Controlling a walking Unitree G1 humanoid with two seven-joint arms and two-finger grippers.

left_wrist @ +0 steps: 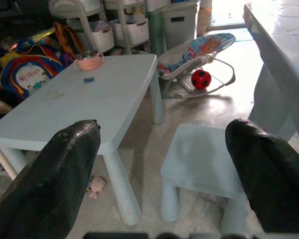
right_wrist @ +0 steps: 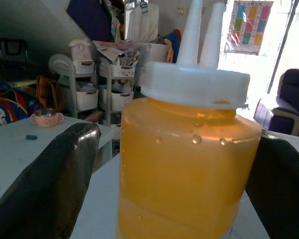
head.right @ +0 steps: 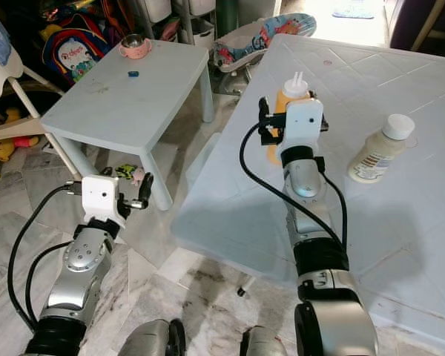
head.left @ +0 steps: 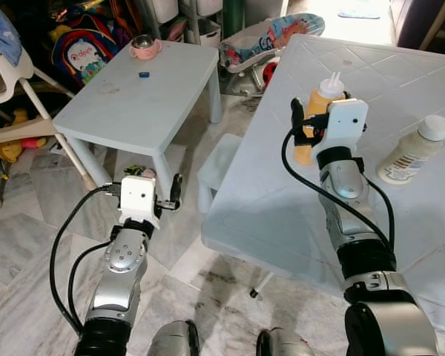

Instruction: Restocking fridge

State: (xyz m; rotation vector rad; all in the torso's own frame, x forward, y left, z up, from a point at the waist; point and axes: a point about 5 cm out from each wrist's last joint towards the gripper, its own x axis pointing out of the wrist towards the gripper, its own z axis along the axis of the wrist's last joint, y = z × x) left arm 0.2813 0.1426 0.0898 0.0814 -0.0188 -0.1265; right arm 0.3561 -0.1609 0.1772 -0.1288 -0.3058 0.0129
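The left hand [head.left: 165,194] hovers at about bench-top height over the marble floor [head.left: 30,222], off the near corner of the big white bench [head.left: 282,215], its forearm angled forward and its two black fingers [left_wrist: 60,179] spread wide with nothing between them. Just beyond it stand a small pale stool [left_wrist: 204,159] and a low children's table [head.left: 133,89] carrying a pink cup [head.left: 144,47]. The right arm reaches up over the big bench, wrist level, and the right hand [right_wrist: 174,164] brackets the orange squeeze bottle [head.left: 317,119], one finger on each side of it with a gap left, not pinching. That bottle stands upright near the bench's left edge. A white-capped cream bottle [head.left: 414,150] stands to its right, well apart.
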